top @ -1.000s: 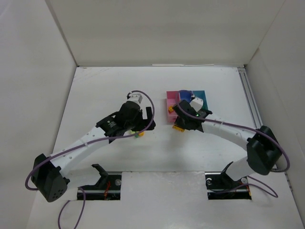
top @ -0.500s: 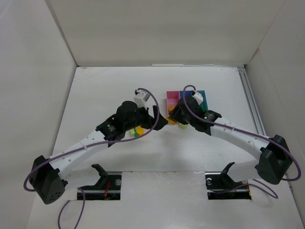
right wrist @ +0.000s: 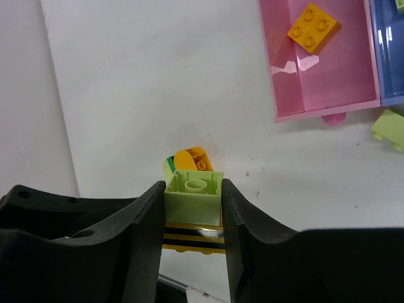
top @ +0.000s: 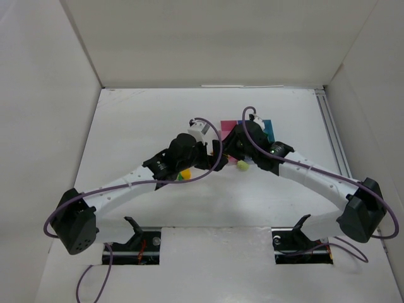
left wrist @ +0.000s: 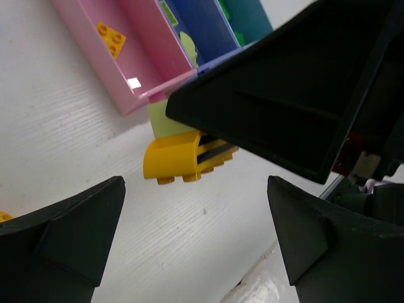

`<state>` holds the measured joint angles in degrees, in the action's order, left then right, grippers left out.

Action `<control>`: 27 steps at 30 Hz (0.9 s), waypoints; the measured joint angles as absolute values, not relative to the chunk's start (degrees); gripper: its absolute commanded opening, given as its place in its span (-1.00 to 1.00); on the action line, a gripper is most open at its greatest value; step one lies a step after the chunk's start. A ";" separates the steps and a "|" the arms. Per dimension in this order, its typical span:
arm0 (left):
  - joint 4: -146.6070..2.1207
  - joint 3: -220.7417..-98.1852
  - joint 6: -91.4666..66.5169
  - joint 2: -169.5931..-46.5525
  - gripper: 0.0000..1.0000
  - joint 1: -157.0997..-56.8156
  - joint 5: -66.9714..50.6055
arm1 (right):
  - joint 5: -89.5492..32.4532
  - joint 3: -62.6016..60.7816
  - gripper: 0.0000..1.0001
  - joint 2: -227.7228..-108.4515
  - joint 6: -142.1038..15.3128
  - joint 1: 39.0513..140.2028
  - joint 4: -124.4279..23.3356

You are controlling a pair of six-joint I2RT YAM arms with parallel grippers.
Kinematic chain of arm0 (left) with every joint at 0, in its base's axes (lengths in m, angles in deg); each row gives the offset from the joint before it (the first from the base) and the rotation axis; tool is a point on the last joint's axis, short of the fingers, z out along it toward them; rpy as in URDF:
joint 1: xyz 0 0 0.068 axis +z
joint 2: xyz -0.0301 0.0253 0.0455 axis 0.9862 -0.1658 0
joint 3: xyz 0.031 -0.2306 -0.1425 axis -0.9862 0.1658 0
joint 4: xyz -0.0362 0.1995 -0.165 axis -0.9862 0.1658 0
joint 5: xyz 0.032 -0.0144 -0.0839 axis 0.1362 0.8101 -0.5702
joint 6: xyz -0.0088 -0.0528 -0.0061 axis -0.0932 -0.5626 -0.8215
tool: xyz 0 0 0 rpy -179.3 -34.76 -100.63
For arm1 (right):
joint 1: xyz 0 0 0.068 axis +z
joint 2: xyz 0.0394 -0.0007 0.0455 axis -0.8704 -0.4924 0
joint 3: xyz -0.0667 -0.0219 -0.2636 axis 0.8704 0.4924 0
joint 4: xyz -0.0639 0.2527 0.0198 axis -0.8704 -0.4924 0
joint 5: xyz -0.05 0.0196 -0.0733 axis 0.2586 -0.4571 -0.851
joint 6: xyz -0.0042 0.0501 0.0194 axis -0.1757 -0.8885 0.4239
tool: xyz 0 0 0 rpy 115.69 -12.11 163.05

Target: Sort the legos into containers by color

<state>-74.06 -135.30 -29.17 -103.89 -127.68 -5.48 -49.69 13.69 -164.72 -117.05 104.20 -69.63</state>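
Fingers (right wrist: pixel 145 214) of the right gripper (right wrist: pixel 193 189) pinch a pale green brick (right wrist: pixel 194 201) that has a yellow striped brick (left wrist: pixel 173 161) right under it, well above the table (right wrist: pixel 158 76) and near the end of the pink bin (right wrist: pixel 328 88). The left gripper (left wrist: pixel 196 240) is spread wide and holds nothing, close beside the right one. An orange brick (right wrist: pixel 312 26) lies in the pink bin, pale green pieces (left wrist: pixel 187 45) lie in the blue bin (left wrist: pixel 202 25), a loose pale green one (right wrist: pixel 391 129) lies just outside the bins, and an orange and green cluster (right wrist: pixel 191 159) sits apart on the table
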 measured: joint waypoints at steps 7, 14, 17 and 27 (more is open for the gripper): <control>-80.03 -134.19 -31.51 -103.06 0.60 -127.72 -2.58 | -47.76 13.80 -0.60 -164.96 -118.56 104.25 -67.75; -80.40 -134.01 -33.08 -103.04 0.20 -127.75 -0.41 | -46.65 13.82 -0.60 -164.92 -119.96 104.22 -65.96; -80.40 -134.01 -33.98 -103.04 0.20 -127.77 0.85 | -46.14 13.99 -0.60 -164.92 -120.70 104.18 -65.26; -80.75 -132.88 -36.71 -102.84 0.16 -130.08 7.87 | -43.89 15.33 -0.60 -164.04 -122.23 104.07 -63.75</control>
<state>-80.75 -132.88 -36.71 -102.84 -130.08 7.87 -43.89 15.33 -164.04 -122.23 104.07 -63.75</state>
